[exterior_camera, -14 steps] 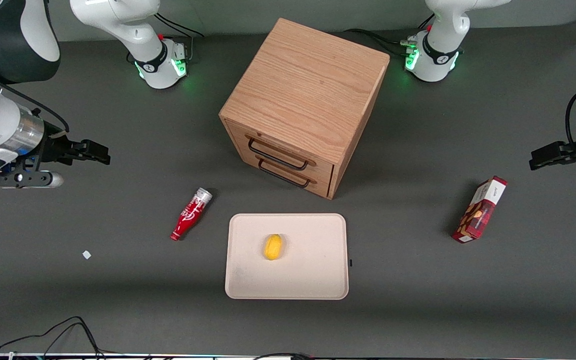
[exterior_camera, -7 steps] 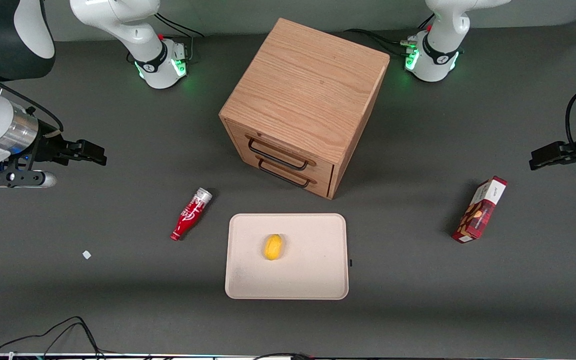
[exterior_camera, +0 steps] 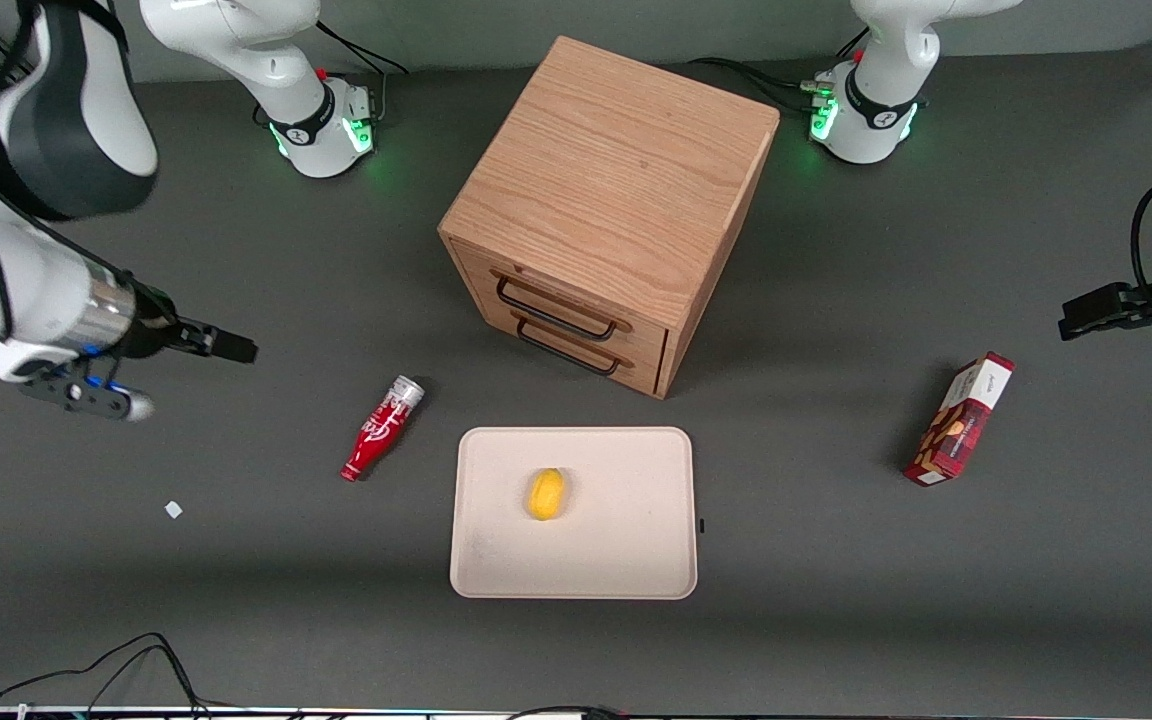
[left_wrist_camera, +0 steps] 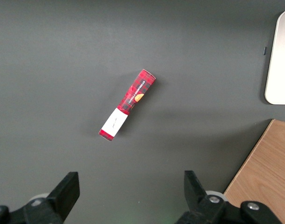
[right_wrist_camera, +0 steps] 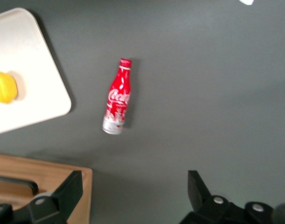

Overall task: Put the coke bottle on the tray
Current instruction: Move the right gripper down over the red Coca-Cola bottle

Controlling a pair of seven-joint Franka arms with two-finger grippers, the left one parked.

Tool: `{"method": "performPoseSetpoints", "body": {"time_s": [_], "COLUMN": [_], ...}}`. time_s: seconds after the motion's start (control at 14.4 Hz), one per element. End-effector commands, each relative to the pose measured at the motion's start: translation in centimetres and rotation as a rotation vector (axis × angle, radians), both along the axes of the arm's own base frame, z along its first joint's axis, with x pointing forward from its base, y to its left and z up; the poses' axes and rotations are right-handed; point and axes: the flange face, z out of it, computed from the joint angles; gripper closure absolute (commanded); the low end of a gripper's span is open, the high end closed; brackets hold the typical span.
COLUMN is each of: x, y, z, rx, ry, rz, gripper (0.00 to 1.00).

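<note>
The coke bottle [exterior_camera: 382, 427] lies on its side on the dark table beside the tray, silver base toward the cabinet, red neck toward the front camera. It also shows in the right wrist view [right_wrist_camera: 117, 97]. The cream tray [exterior_camera: 626, 560] lies in front of the cabinet's drawers and holds a yellow lemon [exterior_camera: 545, 494]; its corner shows in the right wrist view [right_wrist_camera: 49, 93]. My gripper [exterior_camera: 236, 349] hangs above the table toward the working arm's end, apart from the bottle and empty. Its fingers [right_wrist_camera: 70, 191] stand wide open.
A wooden drawer cabinet [exterior_camera: 611, 200] with two black handles stands in the middle of the table, farther from the front camera than the tray. A red snack box [exterior_camera: 960, 418] lies toward the parked arm's end. A small white scrap [exterior_camera: 173, 509] lies near the working arm's end.
My gripper has moved toward the bottle and slightly nearer the front camera, and the arm has swung over. The bottle, tray and lemon have not moved.
</note>
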Motion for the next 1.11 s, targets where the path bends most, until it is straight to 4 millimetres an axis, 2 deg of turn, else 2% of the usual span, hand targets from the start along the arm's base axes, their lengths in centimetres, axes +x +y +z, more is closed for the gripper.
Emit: {"method": "performPoseSetpoints", "body": {"time_s": [0.0,0.14,0.35,0.7,1.04], "x": [2.1,1.4,-0.5,-2.2,-2.2], "y": [4.0,6.0,8.5,9.5,9.3], "z": [-4.5,-8.3,-12.8,-19.5,-23.7], "rx": [0.002,-0.015,-0.03,-0.053,-0.09], "ry": [0.003,-0.01,-0.035,-0.105,-0.137], "rz": [-0.04,-0.126,-0.209,-0.262,-0.28], "gripper": [0.0,0.0,0.0,0.0,0.0]}}
